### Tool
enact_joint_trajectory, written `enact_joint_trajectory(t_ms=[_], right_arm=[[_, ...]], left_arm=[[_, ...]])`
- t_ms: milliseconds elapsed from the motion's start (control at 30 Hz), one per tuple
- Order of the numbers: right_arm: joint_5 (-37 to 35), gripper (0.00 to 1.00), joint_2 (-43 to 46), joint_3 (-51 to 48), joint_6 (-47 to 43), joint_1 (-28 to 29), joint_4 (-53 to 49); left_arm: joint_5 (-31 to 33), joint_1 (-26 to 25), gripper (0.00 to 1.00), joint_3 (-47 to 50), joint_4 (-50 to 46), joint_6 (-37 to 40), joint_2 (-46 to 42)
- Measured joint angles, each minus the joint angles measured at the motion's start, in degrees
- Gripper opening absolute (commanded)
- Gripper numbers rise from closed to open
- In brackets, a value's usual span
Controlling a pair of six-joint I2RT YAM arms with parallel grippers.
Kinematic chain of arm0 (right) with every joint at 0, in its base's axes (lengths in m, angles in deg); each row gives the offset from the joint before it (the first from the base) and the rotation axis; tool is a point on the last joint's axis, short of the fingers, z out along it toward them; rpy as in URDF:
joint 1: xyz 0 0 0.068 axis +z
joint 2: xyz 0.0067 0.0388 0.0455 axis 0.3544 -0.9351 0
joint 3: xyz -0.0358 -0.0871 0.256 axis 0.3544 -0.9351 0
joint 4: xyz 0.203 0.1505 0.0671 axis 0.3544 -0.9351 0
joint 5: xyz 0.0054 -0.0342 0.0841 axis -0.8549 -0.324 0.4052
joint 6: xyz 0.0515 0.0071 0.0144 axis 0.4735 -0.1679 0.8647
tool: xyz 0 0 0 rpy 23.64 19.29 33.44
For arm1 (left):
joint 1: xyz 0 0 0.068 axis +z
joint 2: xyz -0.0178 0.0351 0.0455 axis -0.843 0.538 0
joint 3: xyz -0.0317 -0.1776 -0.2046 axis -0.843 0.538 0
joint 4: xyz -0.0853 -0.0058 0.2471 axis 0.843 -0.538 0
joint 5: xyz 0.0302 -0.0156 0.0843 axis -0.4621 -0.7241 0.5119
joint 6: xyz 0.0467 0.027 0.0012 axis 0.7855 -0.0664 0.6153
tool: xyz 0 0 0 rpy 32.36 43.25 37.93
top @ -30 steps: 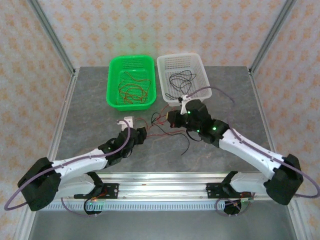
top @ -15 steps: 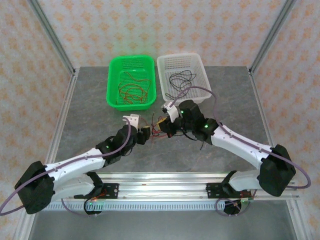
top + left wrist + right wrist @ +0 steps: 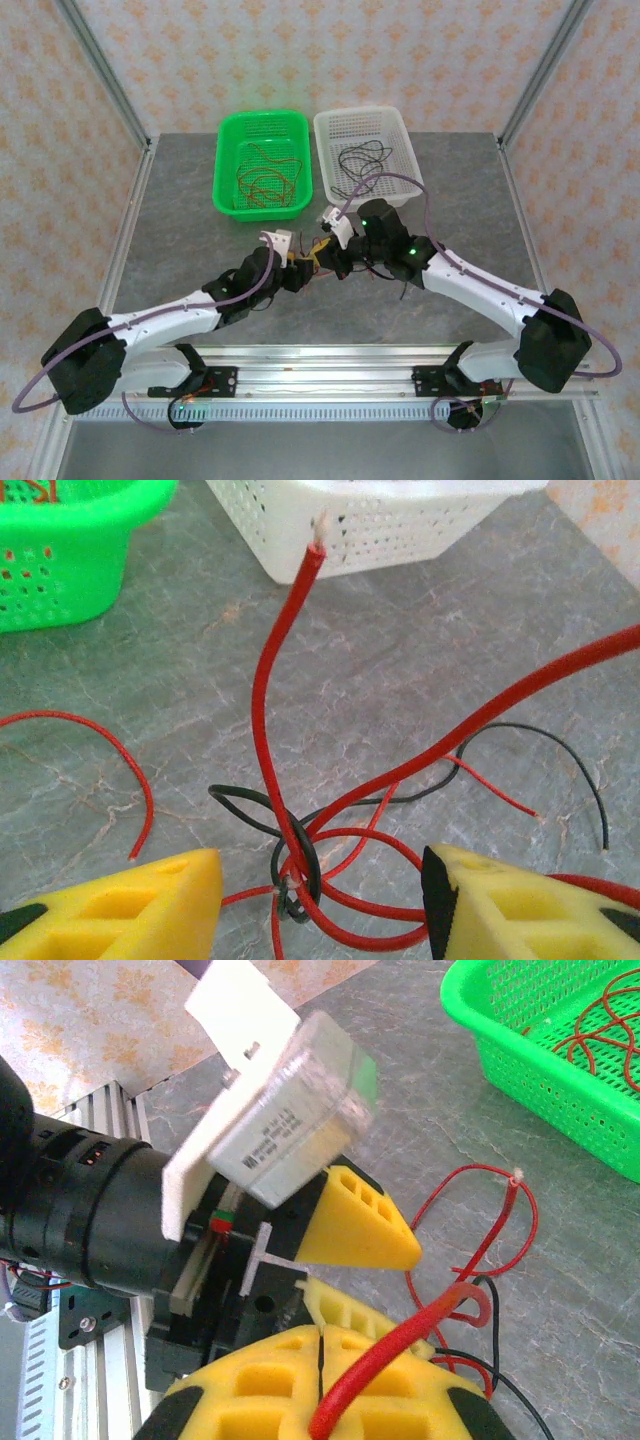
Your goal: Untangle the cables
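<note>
Top view. At the far side of the table (image 3: pixel 180 240), green basket (image 3: pixel 221 170) and white basket (image 3: pixel 405 150) side by side, nearly touching. In the green one, loose red cables (image 3: pixel 262 182); in the white one, black cables (image 3: pixel 358 160). Just in front of both, on bare table, a red-and-black tangle (image 3: pixel 318 250), with left gripper (image 3: pixel 297 277) and right gripper (image 3: pixel 336 262) close on either side.

Left wrist view. Left gripper (image 3: pixel 320 900) roughly half open, astride the knot of the tangle (image 3: pixel 295 865), gripping nothing. One red end upright before the white basket (image 3: pixel 400 530); green basket (image 3: pixel 70 570) at upper left.

Right wrist view. Right gripper (image 3: pixel 320 1345) pressed together, clamped on a red cable (image 3: pixel 400 1345) emerging from the seam. Green basket (image 3: pixel 540 1060) at upper right, red cables (image 3: pixel 590 1020) inside.
</note>
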Motion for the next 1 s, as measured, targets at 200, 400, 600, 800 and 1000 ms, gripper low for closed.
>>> enact_joint_trajectory(t_ms=[200, 400, 600, 800, 1000], right_arm=[[1.53, 0.0, 0.0, 0.39, -0.17, 0.0, 0.0], [4.57, 0.0, 0.07, 1.29, -0.63, 0.0, -0.22], [6.38, 0.0, 1.07, 1.27, -1.49, -0.35, -2.36], [6.47, 0.0, 4.26, 1.29, -1.4, -0.59, -3.58], [6.1, 0.0, 10.01, 2.62, -0.52, -0.72, -5.55]], left_arm=[[-1.03, 0.0, 0.58, 0.02, 2.99, -0.07, 2.56], [2.05, 0.0, 0.57, -0.52, 3.85, -0.44, 7.48], [7.28, 0.07, 0.56, -2.86, 5.27, -1.73, 10.4], [9.75, 1.49, 0.54, -3.54, 7.91, -3.63, 12.44], [9.97, 4.94, 0.53, -0.83, 11.47, -6.23, 16.41]])
